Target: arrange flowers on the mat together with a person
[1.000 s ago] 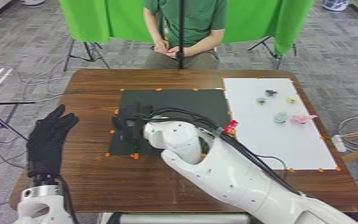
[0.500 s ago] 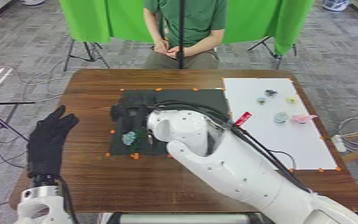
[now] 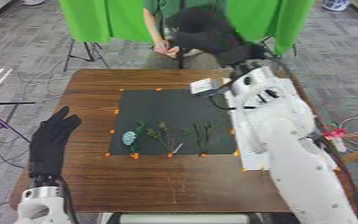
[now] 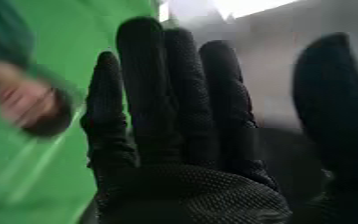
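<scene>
Biggest risk is prob. the R arm (image 3: 291,145): it's running up the right side of the frame, over the white sheet (image 3: 254,159), & passing close by the pink flower (image 3: 334,134) at mid-right. A sideways swing could be nudging that flower off the table (image 3: 95,185); can't tell if they're touching. If the hand's coming back too low over the black mat (image 3: 162,107), it could be snagging the loose green stems (image 3: 164,135), lower centre, & spoiling the row, incl. the pale blue flower (image 3: 129,138), which is lying lower left on the mat.

R hand (image 4: 189,192) is hanging approx. at top centre of the head view, past the table's far edge. It's open: fingers are pointing straight, close together, thumb's standing well apart. Not holding or touching anything AFAICT. L hand (image 3: 49,142) is waiting at left of frame, also open w/ straight fingers, no flower in it.
</scene>
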You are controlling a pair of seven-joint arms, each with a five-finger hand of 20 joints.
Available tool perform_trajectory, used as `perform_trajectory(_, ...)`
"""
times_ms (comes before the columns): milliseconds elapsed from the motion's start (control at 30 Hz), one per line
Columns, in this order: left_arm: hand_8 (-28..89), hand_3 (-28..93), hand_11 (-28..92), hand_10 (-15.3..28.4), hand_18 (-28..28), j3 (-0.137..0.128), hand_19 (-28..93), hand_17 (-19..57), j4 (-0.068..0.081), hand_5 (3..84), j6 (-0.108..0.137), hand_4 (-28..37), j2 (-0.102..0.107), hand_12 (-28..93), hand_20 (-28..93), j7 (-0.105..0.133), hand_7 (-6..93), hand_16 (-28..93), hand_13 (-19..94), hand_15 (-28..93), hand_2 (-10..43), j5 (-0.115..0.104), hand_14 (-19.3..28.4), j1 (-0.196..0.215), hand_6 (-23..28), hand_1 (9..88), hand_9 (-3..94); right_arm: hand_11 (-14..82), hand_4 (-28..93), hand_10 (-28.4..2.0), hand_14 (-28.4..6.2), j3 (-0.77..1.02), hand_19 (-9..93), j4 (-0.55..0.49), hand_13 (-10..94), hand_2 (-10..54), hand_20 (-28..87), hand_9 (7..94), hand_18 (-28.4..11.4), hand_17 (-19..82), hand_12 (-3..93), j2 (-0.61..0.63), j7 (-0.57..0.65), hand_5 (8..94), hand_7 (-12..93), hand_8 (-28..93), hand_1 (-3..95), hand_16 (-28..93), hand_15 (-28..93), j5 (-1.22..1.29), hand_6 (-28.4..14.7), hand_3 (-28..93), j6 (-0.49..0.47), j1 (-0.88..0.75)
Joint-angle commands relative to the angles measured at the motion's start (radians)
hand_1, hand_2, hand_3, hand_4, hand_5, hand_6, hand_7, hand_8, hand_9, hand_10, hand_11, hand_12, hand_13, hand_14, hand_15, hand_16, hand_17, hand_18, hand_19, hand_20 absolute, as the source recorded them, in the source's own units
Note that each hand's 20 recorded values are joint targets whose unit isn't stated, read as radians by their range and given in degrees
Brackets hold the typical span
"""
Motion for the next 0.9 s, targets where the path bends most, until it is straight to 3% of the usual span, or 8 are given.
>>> perform_trajectory(33, -5, 68, 18, 13.5, 14.1, -0.008, 8, 2.4, -0.002, 44.1, -0.073, -28.2, -0.025, 15, 15, -0.052, 12.0, 4, 35, 16, -5.1, 0.069, 18.5, -0.004, 4.8, 18.7, 44.6, 6.2, -16, -15.7, -15.5, 0.451, 24, -0.062, 41, 1.2, 32, 48.8, -17.8, 20, 17.7, -0.045, -0.131, 48.2, 9, -7, 16.1, 26, 12, 0.761, -0.9, 71, -0.164, -0.601)
perform_trajectory(100, -5, 69, 18, 13.4, 14.1, -0.007, 8, 2.3, 0.0, 44.4, -0.09, -28.0, -0.027, 15, 15, -0.054, 12.0, 4, 35, 16, -5.4, 0.087, 18.5, -0.008, 4.9, 19.4, 44.6, 4.7, -15, -15.2, -14.9, 0.469, 15, -0.073, 34, 2.7, 29, 43.0, -17.8, 18, 16.3, -0.099, -0.218, 43.2, 7, -6, 10.8, 23, 8, 0.814, -0.5, 73, -0.099, -0.692)
perform_trajectory(133, -5, 69, 18, 13.4, 14.0, -0.005, 8, 2.3, 0.002, 44.6, -0.102, -27.7, -0.038, 15, 15, -0.059, 12.0, 4, 35, 16, -5.6, 0.103, 18.5, -0.016, 4.8, 19.8, 44.7, 4.2, -15, -15.2, -14.4, 0.477, 14, -0.081, 32, 3.0, 28, 41.6, -17.7, 18, 15.7, -0.127, -0.262, 41.5, 6, -6, 9.2, 22, 7, 0.805, 0.0, 73, -0.074, -0.735)
perform_trajectory(233, -5, 68, 17, 13.4, 14.0, 0.007, 8, 2.3, -0.002, 44.8, -0.114, -26.9, -0.045, 15, 16, -0.058, 12.1, 5, 35, 16, -5.5, 0.123, 18.4, -0.022, 4.9, 20.6, 44.7, 3.9, -16, -14.5, -12.7, 0.488, 10, -0.082, 30, 3.1, 26, 40.3, -17.0, 17, 14.5, -0.202, -0.326, 40.0, 6, -6, 6.9, 20, 6, 0.76, 0.6, 76, -0.053, -0.804)
perform_trajectory(500, -5, 69, 17, 13.4, 13.9, 0.04, 8, 2.4, -0.004, 45.1, -0.16, -25.9, -0.05, 15, 16, -0.075, 12.1, 5, 35, 16, -6.2, 0.167, 18.4, -0.039, 4.9, 21.3, 44.9, 4.7, -17, -14.4, -11.9, 0.471, 8, -0.037, 30, 3.1, 26, 42.0, -16.0, 18, 14.0, -0.201, -0.328, 41.0, 8, -7, 5.3, 18, 7, 0.723, 0.9, 78, -0.024, -0.782)
perform_trajectory(900, -5, 69, 18, 13.4, 13.9, 0.035, 8, 2.3, -0.01, 45.4, -0.156, -25.0, -0.064, 15, 16, -0.076, 12.3, 5, 35, 16, -6.1, 0.151, 18.4, -0.025, 4.9, 21.9, 45.0, 5.4, -17, -14.8, -13.1, 0.465, 9, -0.042, 33, 4.7, 28, 44.0, -15.8, 19, 14.5, -0.207, -0.281, 43.8, 10, -8, 5.2, 17, 10, 0.733, 0.1, 78, -0.024, -0.793)
